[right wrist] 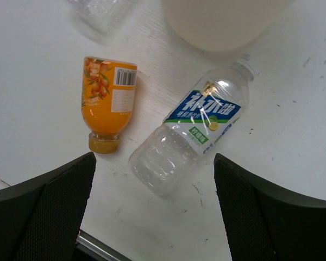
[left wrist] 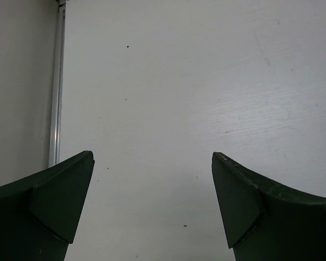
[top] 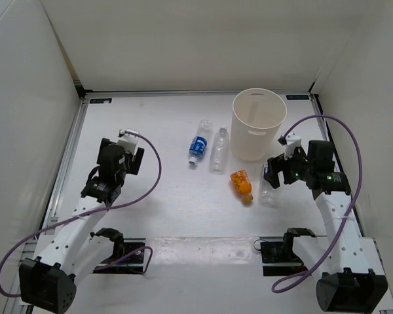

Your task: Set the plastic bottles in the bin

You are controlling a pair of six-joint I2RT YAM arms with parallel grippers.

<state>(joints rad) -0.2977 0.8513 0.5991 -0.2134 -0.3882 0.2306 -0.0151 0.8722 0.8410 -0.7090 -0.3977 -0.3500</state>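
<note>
The white bin (top: 259, 123) stands upright at the back right; its base shows in the right wrist view (right wrist: 223, 22). Four bottles lie on the table: blue-label (top: 199, 142), plain clear (top: 218, 150), orange (top: 242, 184) and white-blue label (top: 268, 191). In the right wrist view the orange bottle (right wrist: 107, 102) lies left of the white-blue label bottle (right wrist: 193, 135). My right gripper (right wrist: 155, 163) is open and empty, hovering over the white-blue bottle's bottom end. My left gripper (left wrist: 152, 157) is open and empty over bare table at the left (top: 128, 157).
White walls enclose the table on three sides. A metal rail (left wrist: 55, 87) runs along the table's left edge. Purple cables loop from both arms.
</note>
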